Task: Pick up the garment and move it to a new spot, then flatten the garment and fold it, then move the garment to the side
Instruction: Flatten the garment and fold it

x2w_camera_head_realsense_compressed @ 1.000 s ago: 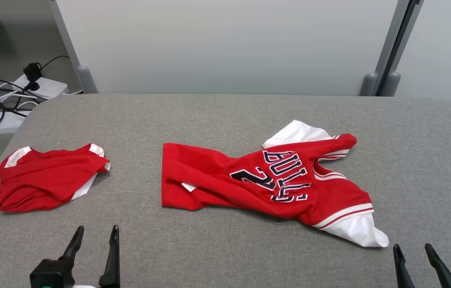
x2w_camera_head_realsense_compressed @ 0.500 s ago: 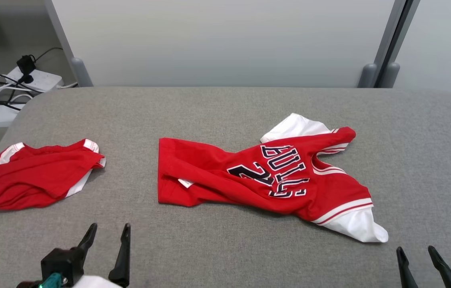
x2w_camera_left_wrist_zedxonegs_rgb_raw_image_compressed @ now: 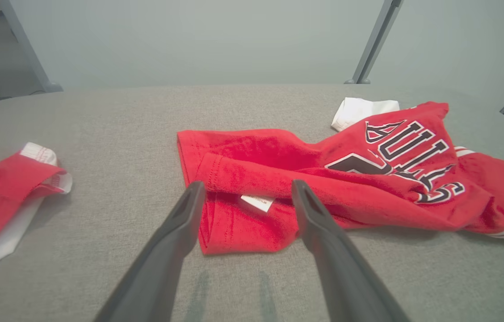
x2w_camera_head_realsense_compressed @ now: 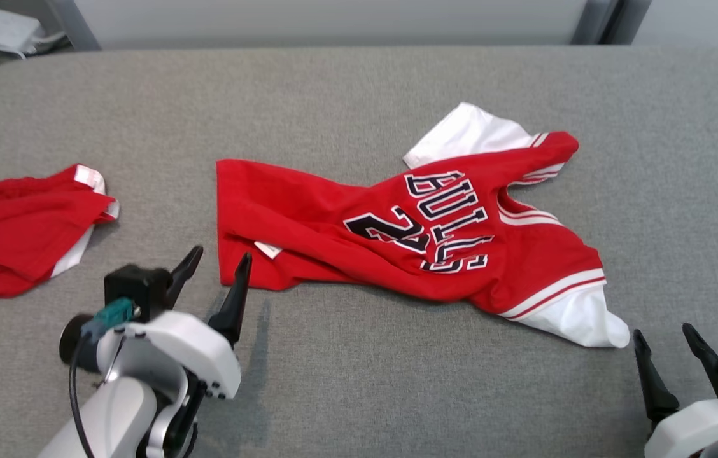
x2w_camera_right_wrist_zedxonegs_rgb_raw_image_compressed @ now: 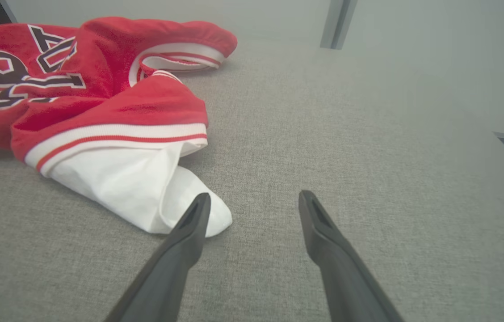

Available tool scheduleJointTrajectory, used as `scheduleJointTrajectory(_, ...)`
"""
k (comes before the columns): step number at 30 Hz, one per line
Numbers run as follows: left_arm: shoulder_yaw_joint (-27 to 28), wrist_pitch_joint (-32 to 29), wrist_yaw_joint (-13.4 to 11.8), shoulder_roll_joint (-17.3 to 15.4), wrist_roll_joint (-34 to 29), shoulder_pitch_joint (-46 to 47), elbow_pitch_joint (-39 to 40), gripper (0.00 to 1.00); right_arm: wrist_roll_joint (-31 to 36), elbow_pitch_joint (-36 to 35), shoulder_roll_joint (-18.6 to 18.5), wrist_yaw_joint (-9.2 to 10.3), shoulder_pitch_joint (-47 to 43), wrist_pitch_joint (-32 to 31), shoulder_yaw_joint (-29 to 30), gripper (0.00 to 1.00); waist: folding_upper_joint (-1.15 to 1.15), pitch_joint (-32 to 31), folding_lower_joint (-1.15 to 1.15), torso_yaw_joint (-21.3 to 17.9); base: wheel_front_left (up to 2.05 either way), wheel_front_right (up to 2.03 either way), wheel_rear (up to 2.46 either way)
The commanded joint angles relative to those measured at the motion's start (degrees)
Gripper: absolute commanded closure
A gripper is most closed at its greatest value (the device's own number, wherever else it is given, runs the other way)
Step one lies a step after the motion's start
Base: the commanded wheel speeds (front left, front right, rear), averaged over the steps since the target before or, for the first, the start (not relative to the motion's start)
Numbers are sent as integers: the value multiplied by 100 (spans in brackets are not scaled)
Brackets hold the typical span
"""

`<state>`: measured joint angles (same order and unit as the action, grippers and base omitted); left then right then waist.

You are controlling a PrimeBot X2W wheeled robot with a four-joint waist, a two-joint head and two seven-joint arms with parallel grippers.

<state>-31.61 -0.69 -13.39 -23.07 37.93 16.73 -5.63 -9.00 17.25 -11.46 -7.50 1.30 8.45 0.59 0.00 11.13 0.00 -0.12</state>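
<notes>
Just ahead of our left fingers (x2w_camera_left_wrist_zedxonegs_rgb_raw_image_compressed: 179, 226), wide apart and empty, the garment (x2w_camera_head_realsense_compressed: 308, 216) lies crumpled on the tabletop (x2w_camera_head_realsense_compressed: 359, 381); our right fingers (x2w_camera_right_wrist_zedxonegs_rgb_raw_image_compressed: 191, 230), likewise parted and empty, sit beside its white sleeve; folds hide some lettering.

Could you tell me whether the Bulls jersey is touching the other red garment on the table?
Apart. The head view shows bare grey table between the jersey and the other red garment.
</notes>
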Motion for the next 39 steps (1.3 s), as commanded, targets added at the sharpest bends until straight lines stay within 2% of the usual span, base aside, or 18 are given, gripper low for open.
scheduleJointTrajectory(1, 211, -2, 62, -116, 18, 392, 45, 0, 27, -39, -142, 1, 158, 78, -182, 0, 0, 269, 0, -66, 0, 0, 0)
scheduleJointTrajectory(6, 166, -149, 328, -21, 100, 926, -392, 0, -73, 254, -108, 1, 428, 192, -382, 0, 0, 500, 0, -120, 0, 0, 0)
scheduleJointTrajectory(13, 217, -278, 498, 19, 238, 1330, -949, 0, -234, 610, -52, 1, 715, 341, -754, 0, 0, 628, 0, -228, 0, 0, 0)
scheduleJointTrajectory(28, 420, -190, 823, 45, 571, 1700, -1933, 0, -495, 1039, -77, 1, 1084, 530, -1292, 0, 0, 762, 0, -337, 0, 0, 0)
scheduleJointTrajectory(39, 414, -169, 1231, 222, 872, 1795, -2451, 0, -775, 1184, -197, 1, 1148, 555, -1633, 0, 0, 723, 0, -308, 0, 0, 0)
